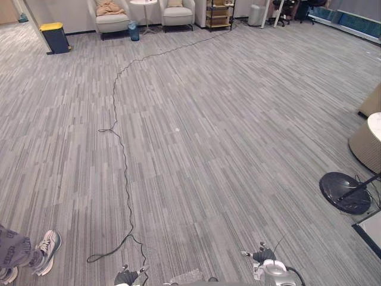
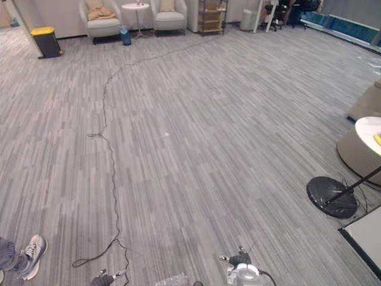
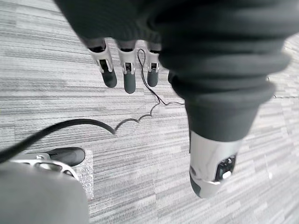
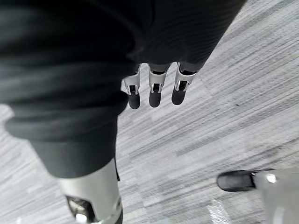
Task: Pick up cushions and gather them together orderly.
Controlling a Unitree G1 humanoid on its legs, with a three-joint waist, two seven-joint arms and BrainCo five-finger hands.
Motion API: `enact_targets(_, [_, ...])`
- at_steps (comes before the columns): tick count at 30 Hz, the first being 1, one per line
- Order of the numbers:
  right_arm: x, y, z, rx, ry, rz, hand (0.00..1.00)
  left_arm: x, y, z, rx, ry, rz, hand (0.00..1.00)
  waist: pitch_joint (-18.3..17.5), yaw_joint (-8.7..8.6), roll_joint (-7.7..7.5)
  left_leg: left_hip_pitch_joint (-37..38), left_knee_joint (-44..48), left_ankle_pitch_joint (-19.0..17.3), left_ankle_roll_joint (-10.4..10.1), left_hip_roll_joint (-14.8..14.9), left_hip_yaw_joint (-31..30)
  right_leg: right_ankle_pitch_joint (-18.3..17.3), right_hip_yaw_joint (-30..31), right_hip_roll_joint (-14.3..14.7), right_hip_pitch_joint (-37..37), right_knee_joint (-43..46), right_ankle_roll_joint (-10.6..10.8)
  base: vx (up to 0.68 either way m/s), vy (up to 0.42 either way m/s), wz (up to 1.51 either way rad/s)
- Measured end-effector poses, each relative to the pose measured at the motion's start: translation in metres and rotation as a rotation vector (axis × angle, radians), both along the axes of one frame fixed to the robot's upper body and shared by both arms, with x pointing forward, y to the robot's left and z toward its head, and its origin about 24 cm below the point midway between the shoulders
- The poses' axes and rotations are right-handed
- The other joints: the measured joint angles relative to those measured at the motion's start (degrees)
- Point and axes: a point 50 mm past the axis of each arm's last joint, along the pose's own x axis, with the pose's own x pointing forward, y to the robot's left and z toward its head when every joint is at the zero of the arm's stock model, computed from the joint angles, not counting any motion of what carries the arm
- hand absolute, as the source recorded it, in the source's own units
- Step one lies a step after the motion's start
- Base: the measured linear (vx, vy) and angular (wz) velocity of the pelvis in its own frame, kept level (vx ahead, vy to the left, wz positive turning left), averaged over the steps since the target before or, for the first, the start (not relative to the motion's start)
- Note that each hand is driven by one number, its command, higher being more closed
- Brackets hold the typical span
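Far across the room, a tan cloth [image 1: 109, 7] lies crumpled in front of a cushion on the left armchair [image 1: 112, 21]. A second beige cushion [image 1: 175, 3] leans upright in the right armchair [image 1: 178, 15]. My left hand [image 1: 126, 276] hangs low at the bottom edge of the eye views. In the left wrist view its fingers [image 3: 129, 70] point straight down over the grey carpet and hold nothing. My right hand [image 1: 262, 257] hangs low further right, its fingers [image 4: 154, 88] straight and empty as well. Both hands are far from the cushions.
A small round table [image 1: 144, 3] and a blue bin [image 1: 134, 31] stand between the armchairs. A yellow-lidded bin [image 1: 55, 37] is at the far left and a shelf unit [image 1: 219, 13] at the back. At right are a black round stand base [image 1: 345, 192] and a beige round seat [image 1: 366, 143]. A person's shoe [image 1: 46, 250] is at lower left.
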Motion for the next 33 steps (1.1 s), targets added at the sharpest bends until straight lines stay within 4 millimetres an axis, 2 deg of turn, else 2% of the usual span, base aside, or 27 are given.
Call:
enact_targets(3, [-0.014, 0.002, -0.004, 0.028, 0.028, -0.030, 0.00, -0.008, 0.000, -0.002, -0.013, 0.026, -0.016, 0.00, -0.1, 0.11, 0.05, 0.0, -1.5, 0.9, 0.5, -0.7, -1.9, -0.6, -2.0, -0.6, 0.0, 0.1, 0.4, -0.02, 0.009, 0.33])
enact_targets(11, [-0.028, -0.005, -0.007, 0.086, 0.030, -0.224, 0.00, -0.011, 0.000, -0.003, -0.030, 0.049, -0.026, 0.00, -0.3, 1.04, -0.18, 0.3, -3.3, 2.1, 1.6, -2.6, -5.3, -1.5, -6.0, -2.4, 0.7, 1.1, 1.3, 0.01, 0.026, 0.26])
enact_targets(17, [-0.030, 0.004, -0.009, 0.134, 0.025, -0.278, 0.00, -0.011, 0.002, -0.003, -0.026, 0.059, -0.058, 0.00, -0.6, 1.46, -0.72, 0.5, -3.3, 2.2, 1.8, -3.3, -6.0, -1.6, -6.9, -3.2, 1.1, 1.3, 1.5, -0.01, 0.012, 0.07])
enact_targets(20, [-0.035, 0.002, -0.010, 0.133, 0.035, -0.290, 0.00, -0.010, -0.001, -0.003, -0.027, 0.065, -0.079, 0.00, -0.8, 1.45, -0.71, 0.9, -3.7, 2.3, 1.9, -3.6, -6.9, -2.2, -8.1, -3.6, 1.7, 1.7, 1.6, -0.05, -0.008, 0.17])
enact_targets(33, [-0.036, 0.001, -0.010, 0.135, 0.035, -0.307, 0.00, -0.009, -0.002, -0.003, -0.026, 0.067, -0.098, 0.00, -0.8, 1.44, -0.70, 0.2, -3.7, 2.2, 1.9, -4.0, -8.6, -2.9, -10.2, -3.9, 1.6, 1.8, 1.7, -0.02, -0.009, 0.08])
